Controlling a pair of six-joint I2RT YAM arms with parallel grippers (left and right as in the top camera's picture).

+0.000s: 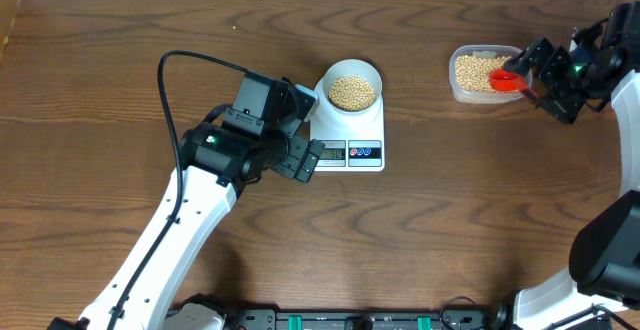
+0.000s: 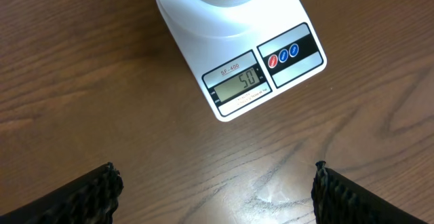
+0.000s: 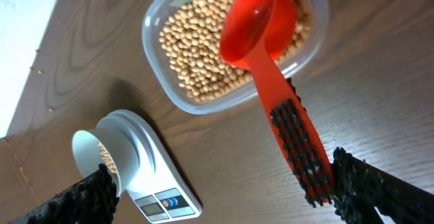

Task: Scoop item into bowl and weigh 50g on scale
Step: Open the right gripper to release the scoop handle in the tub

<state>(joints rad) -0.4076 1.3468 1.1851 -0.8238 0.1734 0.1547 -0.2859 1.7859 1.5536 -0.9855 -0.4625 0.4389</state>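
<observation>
Round white bowl [image 1: 327, 76] of smooth beans [image 1: 352, 92] stands on the flat scale [image 1: 348, 136]. Left end effector [image 2: 215, 183] and right end effector [image 3: 224, 183] gape wide, empty.

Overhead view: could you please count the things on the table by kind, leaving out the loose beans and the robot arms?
white bowl: 1
scale: 1
clear tub: 1
red scoop: 1
Total: 4
</observation>
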